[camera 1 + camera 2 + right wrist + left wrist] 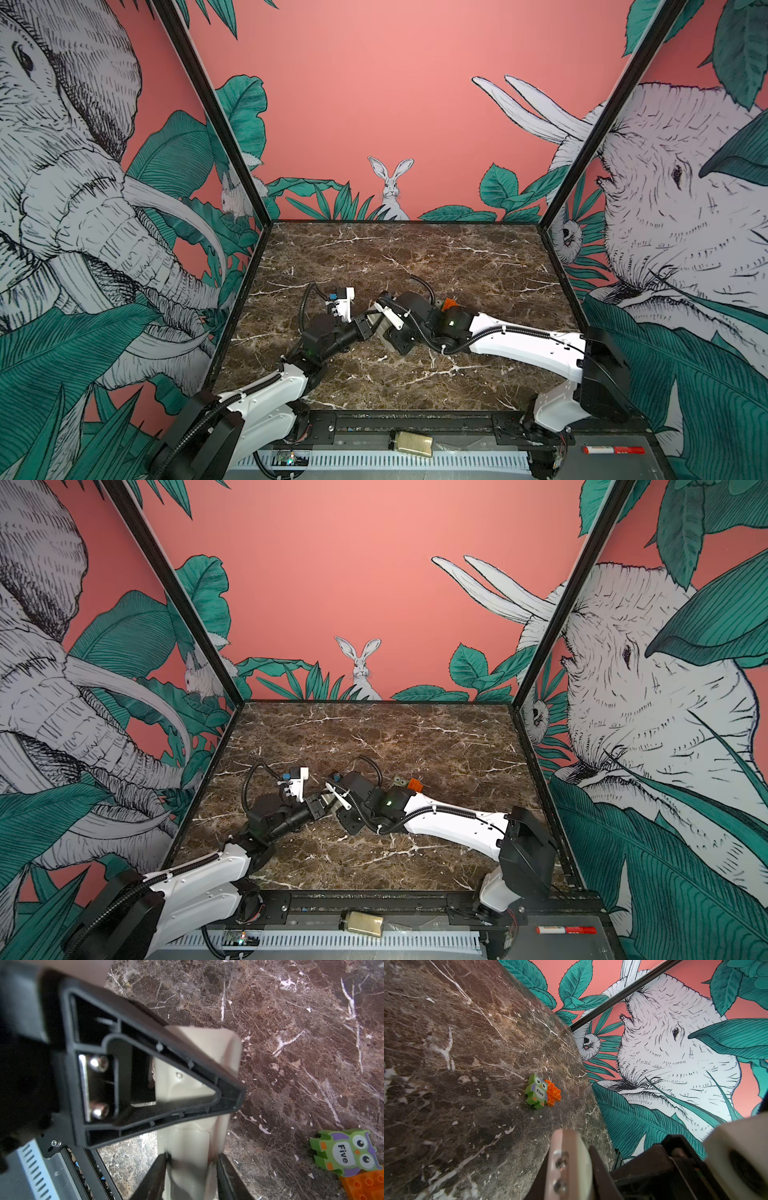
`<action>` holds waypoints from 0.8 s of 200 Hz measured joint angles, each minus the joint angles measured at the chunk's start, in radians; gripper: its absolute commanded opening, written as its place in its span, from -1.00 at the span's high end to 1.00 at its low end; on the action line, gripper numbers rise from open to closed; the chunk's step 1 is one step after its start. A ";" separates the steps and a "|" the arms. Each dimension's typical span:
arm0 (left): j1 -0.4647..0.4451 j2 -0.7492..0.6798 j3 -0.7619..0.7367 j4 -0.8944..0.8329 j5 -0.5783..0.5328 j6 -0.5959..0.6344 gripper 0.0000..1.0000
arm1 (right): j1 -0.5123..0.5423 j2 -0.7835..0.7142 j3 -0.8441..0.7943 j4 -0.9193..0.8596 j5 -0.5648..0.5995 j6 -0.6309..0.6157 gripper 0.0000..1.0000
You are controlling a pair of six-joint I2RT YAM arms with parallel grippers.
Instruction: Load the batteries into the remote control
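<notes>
In both top views the two arms meet over the middle of the dark brown marble table [415, 257]. The left gripper [368, 327] is clamped shut on the slim pale rectangular remote control [377, 323], which sits between the two wrists. The right arm's black wrist covers its far end. Just behind the right arm lies an orange studded plastic brick [449, 303]. On the front rail, off the marble, lie a yellowish clear jar with a black cap [411, 444] and a red marker pen [613, 450].

The left wrist view shows a green owl-shaped puzzle piece printed "Five" [536, 1092] touching the orange brick on the marble, near the table's edge.

In the right wrist view the remote control's plain pale face runs between the right gripper's [192, 1164] two black fingers [158, 1174]. They stand apart, one at each long edge, and I cannot tell whether they press it. A black triangular finger of the left gripper lies across the remote control's face.
</notes>
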 measured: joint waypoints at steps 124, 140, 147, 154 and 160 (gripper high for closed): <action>-0.001 -0.033 0.000 -0.072 0.003 0.016 1.00 | 0.000 -0.038 0.037 0.000 -0.008 0.000 0.03; -0.001 -0.039 0.000 -0.077 0.005 0.018 1.00 | 0.000 -0.056 0.037 -0.002 -0.010 0.001 0.03; -0.001 -0.042 0.000 -0.078 0.005 0.019 1.00 | 0.000 -0.066 0.037 -0.003 -0.010 0.000 0.03; -0.001 -0.045 0.000 -0.078 0.007 0.019 1.00 | 0.000 -0.076 0.037 -0.006 -0.010 0.000 0.03; -0.001 -0.048 0.000 -0.078 0.007 0.019 1.00 | 0.000 -0.084 0.036 -0.009 -0.010 0.001 0.03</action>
